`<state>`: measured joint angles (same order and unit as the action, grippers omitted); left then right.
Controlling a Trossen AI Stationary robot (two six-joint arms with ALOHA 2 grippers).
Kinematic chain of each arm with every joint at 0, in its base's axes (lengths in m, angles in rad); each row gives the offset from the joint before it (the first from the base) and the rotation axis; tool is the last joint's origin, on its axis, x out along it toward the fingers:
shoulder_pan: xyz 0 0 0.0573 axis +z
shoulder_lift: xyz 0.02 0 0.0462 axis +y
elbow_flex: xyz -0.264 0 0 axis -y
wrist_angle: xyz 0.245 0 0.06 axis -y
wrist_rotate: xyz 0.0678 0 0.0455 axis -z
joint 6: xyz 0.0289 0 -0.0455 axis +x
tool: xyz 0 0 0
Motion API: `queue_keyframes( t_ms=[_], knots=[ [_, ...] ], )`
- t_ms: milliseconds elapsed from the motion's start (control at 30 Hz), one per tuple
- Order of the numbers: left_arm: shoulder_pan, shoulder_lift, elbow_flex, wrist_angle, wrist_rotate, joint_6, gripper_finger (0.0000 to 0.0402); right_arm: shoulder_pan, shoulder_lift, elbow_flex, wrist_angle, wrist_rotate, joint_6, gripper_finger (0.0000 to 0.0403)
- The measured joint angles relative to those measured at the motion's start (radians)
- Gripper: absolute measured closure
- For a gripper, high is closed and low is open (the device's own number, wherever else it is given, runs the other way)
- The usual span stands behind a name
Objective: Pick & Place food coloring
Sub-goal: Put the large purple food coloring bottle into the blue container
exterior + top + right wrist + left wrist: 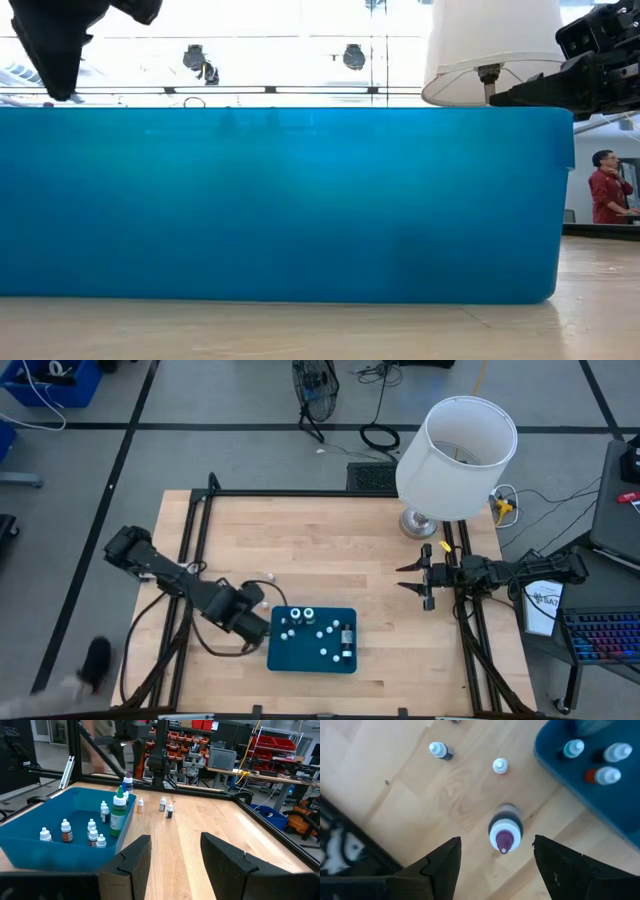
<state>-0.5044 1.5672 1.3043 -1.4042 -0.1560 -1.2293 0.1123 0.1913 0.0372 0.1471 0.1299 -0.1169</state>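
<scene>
Evidently the purple-tipped food coloring bottle (504, 834), just beside the blue tray (580, 795), looks light, rigid and tippy. The left gripper (496, 865) hangs over it, jaws wide and empty; its body is the place to pinch. The right gripper (424, 582) waits across the tray, jaws apart.

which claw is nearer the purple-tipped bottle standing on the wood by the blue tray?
Left. The left claw hangs open right over the purple-tipped bottle. The right claw waits across the table, past the blue tray.

A purple-tipped, white-capped bottle (504, 836) is standing on pale wood (470, 800). The tray (30, 850) is showing blue, one bottle (119, 816) in it green, the lampshade (457, 445) white.
</scene>
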Motion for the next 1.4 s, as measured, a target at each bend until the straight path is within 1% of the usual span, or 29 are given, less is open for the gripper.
queue_keyframes(
  t_ms=[133,233,400,533,700,900,1233,1333,1400],
  knots=[
    [0.005,-0.069,-0.088,0.108,0.002,-0.012,0.0151,0.000,0.000,0.000,0.000,0.000,0.000,0.0242],
    [0.018,-0.095,-0.138,0.171,0.009,-0.015,0.0151,0.000,0.000,0.000,0.000,0.000,0.000,0.0241],
    [0.029,-0.097,-0.194,0.201,0.033,-0.044,0.0151,0.000,0.000,0.000,0.000,0.000,0.000,0.0243],
    [0.039,-0.096,-0.245,0.272,0.036,-0.063,0.0151,0.000,0.000,0.000,0.000,0.000,0.000,0.0241],
    [0.038,-0.096,-0.308,0.372,0.075,-0.051,0.0151,0.000,0.000,0.000,0.000,0.000,0.000,0.0243],
    [0.038,-0.096,-0.356,0.390,0.114,-0.066,0.0151,0.000,0.000,0.000,0.000,0.000,0.000,0.0241],
    [0.038,-0.096,-0.361,0.393,0.098,-0.067,0.0152,0.000,0.000,0.000,0.000,0.000,0.000,0.0242],
    [0.036,-0.096,-0.361,0.404,0.120,-0.067,0.0171,0.000,0.000,0.000,0.000,0.000,0.000,0.0242],
    [0.029,-0.096,-0.361,0.439,0.127,-0.054,0.0201,0.000,0.000,0.000,-0.001,0.000,0.000,0.0242]
  ],
)
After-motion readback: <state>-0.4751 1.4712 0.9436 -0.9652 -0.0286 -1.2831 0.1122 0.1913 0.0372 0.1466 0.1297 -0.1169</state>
